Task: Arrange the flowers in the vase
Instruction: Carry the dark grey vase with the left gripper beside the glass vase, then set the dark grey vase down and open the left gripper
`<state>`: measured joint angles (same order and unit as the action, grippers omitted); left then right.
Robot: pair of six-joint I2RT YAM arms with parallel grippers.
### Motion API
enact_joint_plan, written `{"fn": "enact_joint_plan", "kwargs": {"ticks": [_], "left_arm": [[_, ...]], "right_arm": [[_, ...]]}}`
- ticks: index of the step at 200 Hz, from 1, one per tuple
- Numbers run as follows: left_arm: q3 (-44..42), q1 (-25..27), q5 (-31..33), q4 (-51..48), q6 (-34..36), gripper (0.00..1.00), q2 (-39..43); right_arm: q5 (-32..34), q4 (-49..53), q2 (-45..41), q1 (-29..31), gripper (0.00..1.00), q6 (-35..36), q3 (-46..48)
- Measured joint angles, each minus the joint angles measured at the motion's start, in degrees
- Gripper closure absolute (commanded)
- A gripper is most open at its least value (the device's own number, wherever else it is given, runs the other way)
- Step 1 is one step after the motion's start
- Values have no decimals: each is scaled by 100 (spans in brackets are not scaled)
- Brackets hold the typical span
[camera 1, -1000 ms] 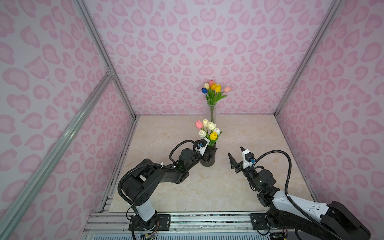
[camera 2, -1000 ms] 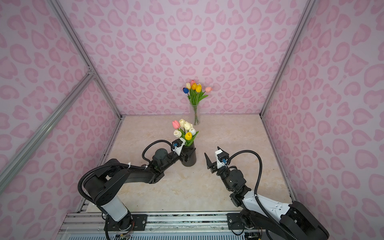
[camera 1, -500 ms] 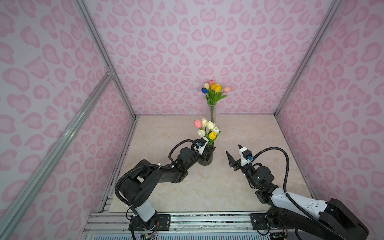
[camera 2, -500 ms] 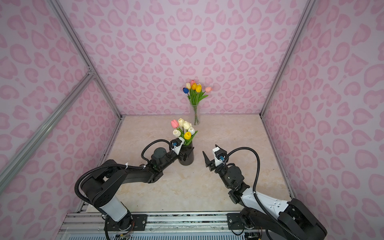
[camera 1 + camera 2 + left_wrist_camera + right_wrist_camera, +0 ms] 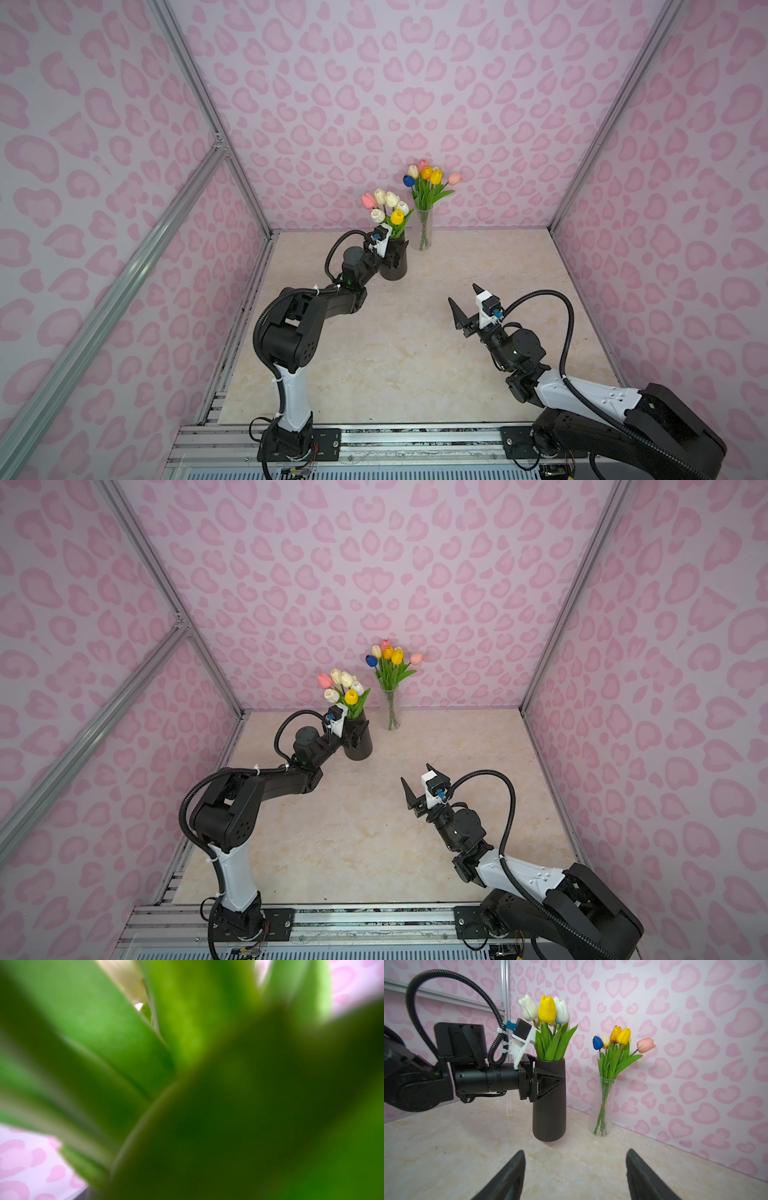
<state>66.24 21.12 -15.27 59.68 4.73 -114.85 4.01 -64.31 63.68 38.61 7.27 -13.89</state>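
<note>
The left gripper (image 5: pixel 554 1080) clasps the black vase (image 5: pixel 549 1118) near its rim, fingers spread round it; flowers (image 5: pixel 547 1009) stand inside, more in the glass vase (image 5: pixel 602 1109) at its 1 o'clock in both top views. The right gripper (image 5: pixel 463 293) hangs empty, fingers spread, at its 4 o'clock

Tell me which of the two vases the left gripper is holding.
The black vase, opaque, with the left gripper clamped around its upper body. The clear glass vase stands apart, untouched.

Pink heart-print walls (image 5: pixel 374 83) on three sides, aluminium posts (image 5: pixel 596 137) in the corners. Beige marble-look floor (image 5: pixel 395 365), slotted metal rail (image 5: pixel 415 446) along the front.
</note>
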Motion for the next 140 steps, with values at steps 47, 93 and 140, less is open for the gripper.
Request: {"fn": "enact_joint_plan", "kwargs": {"ticks": [47, 93, 140], "left_arm": [[1521, -387, -142, -361, -76, 73, -1108], [2732, -568, -297, -973, -138, 73, -1888], [3893, -590, -518, -1731, -22, 71, -2538]], "right_arm": [[20, 361, -756, -7, 25, 76, 63], [199, 1025, -1502, -17, 25, 197, 116], [310, 1460, -1989, -37, 25, 197, 273]]}}
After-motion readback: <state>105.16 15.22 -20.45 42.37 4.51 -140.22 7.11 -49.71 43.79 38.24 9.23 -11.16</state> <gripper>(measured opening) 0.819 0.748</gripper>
